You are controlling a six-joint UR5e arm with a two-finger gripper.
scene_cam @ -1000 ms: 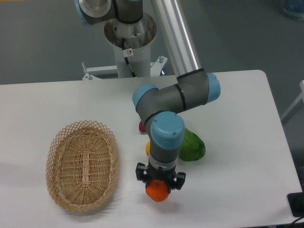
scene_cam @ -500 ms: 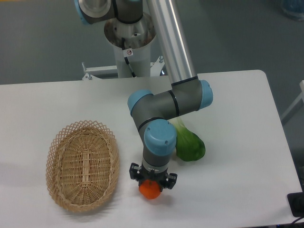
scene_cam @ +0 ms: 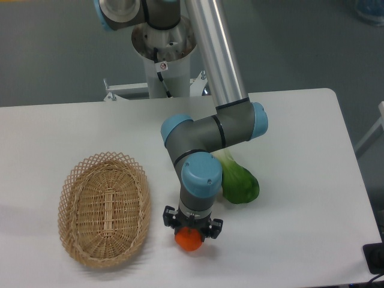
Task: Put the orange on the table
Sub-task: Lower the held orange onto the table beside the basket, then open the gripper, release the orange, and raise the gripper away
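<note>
The orange (scene_cam: pixel 189 240) is a small round bright fruit near the front of the white table (scene_cam: pixel 300 180), just right of the wicker basket. My gripper (scene_cam: pixel 191 231) points straight down over it, its black fingers closed around the fruit's upper half. The orange's lower half shows below the fingers, at or just above the table top; contact with the surface cannot be told. The wrist hides the top of the fruit.
An oval woven wicker basket (scene_cam: pixel 105 207) lies at the front left. A green leafy vegetable (scene_cam: pixel 240 184) lies right of my wrist, behind the gripper. The arm's base column (scene_cam: pixel 163 54) stands beyond the table's far edge.
Over the last second the gripper carried the orange left and slightly down toward the table. Since half a second ago it has barely moved.
</note>
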